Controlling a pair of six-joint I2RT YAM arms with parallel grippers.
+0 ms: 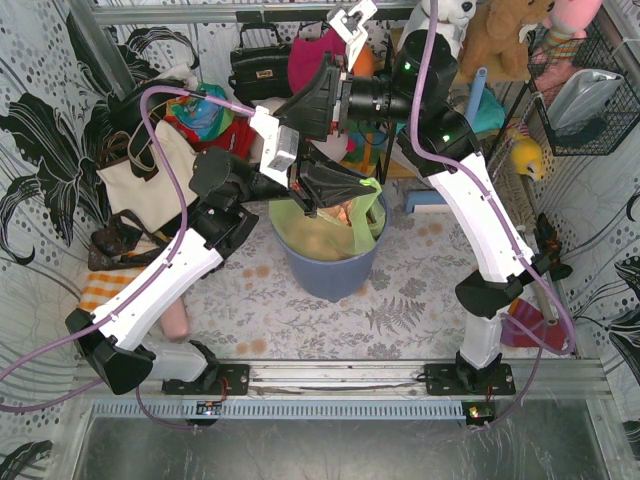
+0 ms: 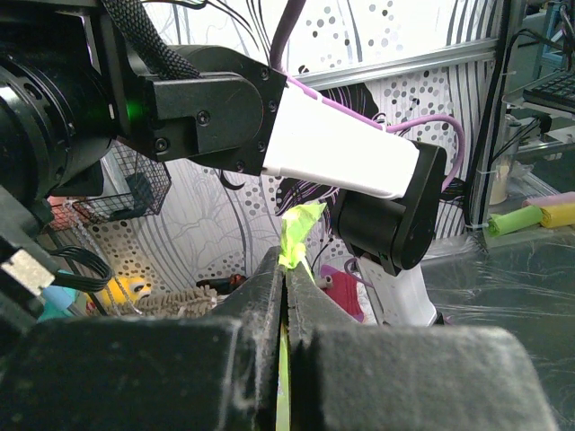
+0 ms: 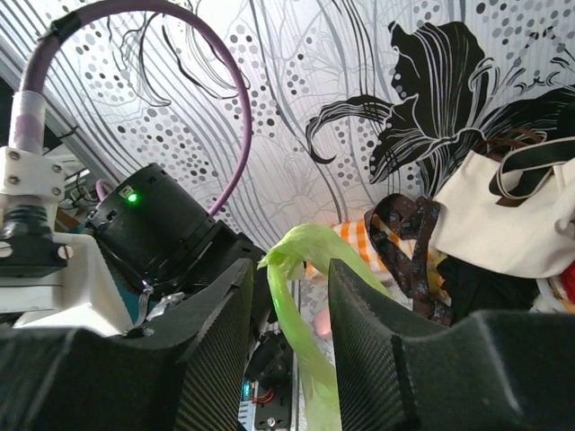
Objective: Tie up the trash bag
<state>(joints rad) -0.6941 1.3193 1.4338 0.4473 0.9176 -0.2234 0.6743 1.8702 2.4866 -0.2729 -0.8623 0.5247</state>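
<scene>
- The trash bag [image 1: 368,222] is seated in the blue-grey bin [image 1: 325,275] on the bench [image 1: 420,300].
- A strip of it is clamped in the left hand [image 2: 286,269].
- The right hand [image 3: 292,274] is held apart around a strip.

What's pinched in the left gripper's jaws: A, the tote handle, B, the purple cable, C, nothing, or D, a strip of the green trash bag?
D: the left wrist view shows the left gripper with its jaws shut on a twisted strip of the trash bag.
</scene>
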